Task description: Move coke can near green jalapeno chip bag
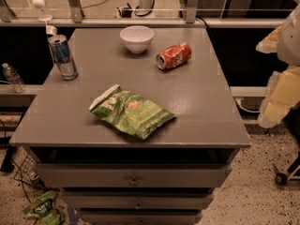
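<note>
The coke can (174,56) is red-orange with white script and lies on its side at the back right of the grey table top (201,111). The green jalapeno chip bag (131,112) lies flat at the front middle of the table, its white end pointing to the back left. The can is well apart from the bag, behind it and to its right. My gripper (277,97) shows as pale yellowish parts at the right edge of the view. It hangs beside the table's right edge, off the table top, and holds nothing that I can see.
A white bowl (136,38) stands at the back middle, left of the can. A tall blue and silver can (63,57) stands upright at the back left. The table has drawers (133,177) in front. A water bottle (12,78) and another green bag (43,208) lie off the table at left.
</note>
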`<act>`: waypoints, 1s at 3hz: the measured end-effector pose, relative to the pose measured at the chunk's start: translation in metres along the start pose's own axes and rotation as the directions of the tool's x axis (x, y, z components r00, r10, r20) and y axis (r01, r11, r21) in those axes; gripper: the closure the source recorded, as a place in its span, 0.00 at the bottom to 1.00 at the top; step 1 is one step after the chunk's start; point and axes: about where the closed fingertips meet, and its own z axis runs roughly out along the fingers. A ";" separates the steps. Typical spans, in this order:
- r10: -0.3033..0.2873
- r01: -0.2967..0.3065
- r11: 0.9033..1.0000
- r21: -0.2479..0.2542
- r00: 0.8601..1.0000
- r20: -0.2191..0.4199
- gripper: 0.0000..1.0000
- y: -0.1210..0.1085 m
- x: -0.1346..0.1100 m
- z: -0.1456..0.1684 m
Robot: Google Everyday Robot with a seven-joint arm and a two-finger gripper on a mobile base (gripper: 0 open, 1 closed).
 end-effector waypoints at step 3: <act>-0.206 0.200 0.978 0.061 0.970 0.127 0.00 -0.117 -0.042 0.064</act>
